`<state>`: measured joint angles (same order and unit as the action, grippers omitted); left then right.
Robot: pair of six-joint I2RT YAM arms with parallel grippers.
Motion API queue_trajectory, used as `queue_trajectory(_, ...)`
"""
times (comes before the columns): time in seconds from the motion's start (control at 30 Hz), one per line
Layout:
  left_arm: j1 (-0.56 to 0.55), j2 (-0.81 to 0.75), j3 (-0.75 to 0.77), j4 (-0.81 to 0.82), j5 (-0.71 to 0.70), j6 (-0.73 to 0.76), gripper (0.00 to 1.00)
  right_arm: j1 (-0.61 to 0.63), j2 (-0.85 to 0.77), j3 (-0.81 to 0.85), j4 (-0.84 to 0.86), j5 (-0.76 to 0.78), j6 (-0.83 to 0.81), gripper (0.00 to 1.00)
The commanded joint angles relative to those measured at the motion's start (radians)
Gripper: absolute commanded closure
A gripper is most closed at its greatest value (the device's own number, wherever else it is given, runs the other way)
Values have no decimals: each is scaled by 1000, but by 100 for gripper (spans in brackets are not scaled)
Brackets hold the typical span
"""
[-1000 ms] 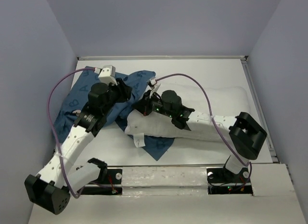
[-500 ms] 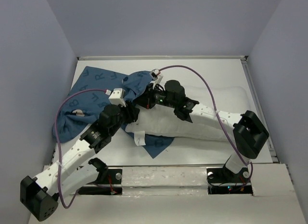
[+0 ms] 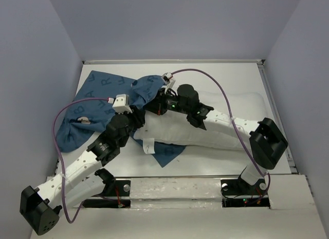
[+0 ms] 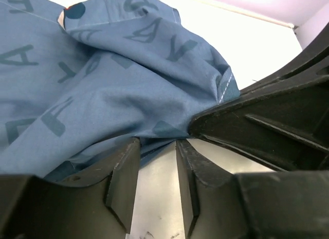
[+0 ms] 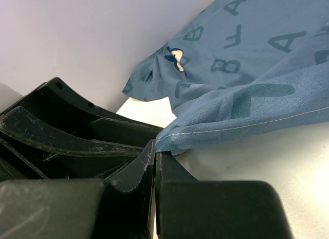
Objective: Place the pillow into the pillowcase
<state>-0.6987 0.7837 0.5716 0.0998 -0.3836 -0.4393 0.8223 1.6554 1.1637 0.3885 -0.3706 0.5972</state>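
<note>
From above, we see the left arm reaching forward and to the right. The left gripper (image 3: 138,118) sits at the left end of the pillow (image 3: 231,118). There the pillowcase (image 3: 85,108) lies rumpled over the left half of the table (image 3: 221,74). The right arm folds back leftward across the pillow, with the right gripper (image 3: 157,106) just beside the left one.

Left wrist view: the jaws stand apart, and a fold of pillowcase dips between their tips.

Right wrist view: the jaws are clenched on the pillowcase's stitched hem.

White surface (image 3: 216,74): pillowcase (image 3: 85,108) crumpled at left (letters showing), pillow (image 3: 241,103) at right, its left end overlapping the cloth.
</note>
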Motion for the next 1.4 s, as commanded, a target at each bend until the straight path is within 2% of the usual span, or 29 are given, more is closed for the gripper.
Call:
queue_trajectory(0.0,-1,3,-19,121,-78,11,53,-8,-60,5,52,-33,15,100)
queue_trajectory(0.2,-2,51,-15,216,-97,77,50,-8,-54,-10,70,-71,41,100)
queue_trajectory(0.33,-2,77,-10,261,-113,80,56,-8,-40,-1,82,-111,61,100)
queue_trajectory(0.37,-1,72,-13,285,-116,82,63,-8,-43,-5,82,-107,62,100)
queue_trajectory(0.4,-2,72,-15,288,-120,82,76,-8,-49,-13,81,-99,61,100)
queue_trajectory(0.43,-2,72,-10,288,-132,82,98,-8,-55,-18,76,-76,49,100)
queue_trajectory(0.47,-2,72,-12,281,-130,82,100,-8,-63,-25,49,-62,38,94)
queue_trajectory(0.53,-2,66,-15,265,-117,76,100,-8,-100,-45,3,-25,-23,70)
queue_trajectory(0.57,-2,52,-24,247,-110,57,100,-17,-115,-51,-70,16,-49,47)
queue_trajectory(0.67,-1,20,-55,229,-89,31,100,-40,-195,-104,-204,68,-167,26)
queue_trajectory(0.8,1,6,-68,213,-51,8,100,-55,-261,-134,-397,15,-359,17)
queue_trajectory(0.83,-1,6,-72,215,-38,1,100,-55,-260,-113,-458,-26,-458,14)
queue_trajectory(0.87,1,6,-75,221,-25,-2,100,-55,-241,-95,-552,-12,-497,14)
queue_trajectory(0.93,-1,9,-70,215,6,-9,100,-14,-217,-56,-624,56,-642,13)
queue_trajectory(0.97,-1,9,-61,210,14,-7,100,12,-203,-38,-682,152,-681,9)
queue_trajectory(1.03,-1,3,-49,193,34,-6,100,64,-139,36,-727,223,-756,6)
queue_trajectory(1.1,-1,-1,-39,175,48,-4,100,115,-50,115,-796,207,-790,4)
queue_trajectory(1.2,-1,-8,-24,156,75,-1,100,158,38,183,-815,222,-821,3)
queue_trajectory(1.23,-1,-9,-21,153,86,-3,100,158,99,203,-813,245,-803,6)
queue_trajectory(1.27,-1,-9,-19,153,95,-6,100,158,133,227,-801,263,-771,16)
queue_trajectory(1.3,1,-11,-18,152,100,-7,100,158,164,255,-798,281,-748,38)
queue_trajectory(1.37,-1,-15,-10,137,123,-16,100,149,204,301,-710,363,-651,100)
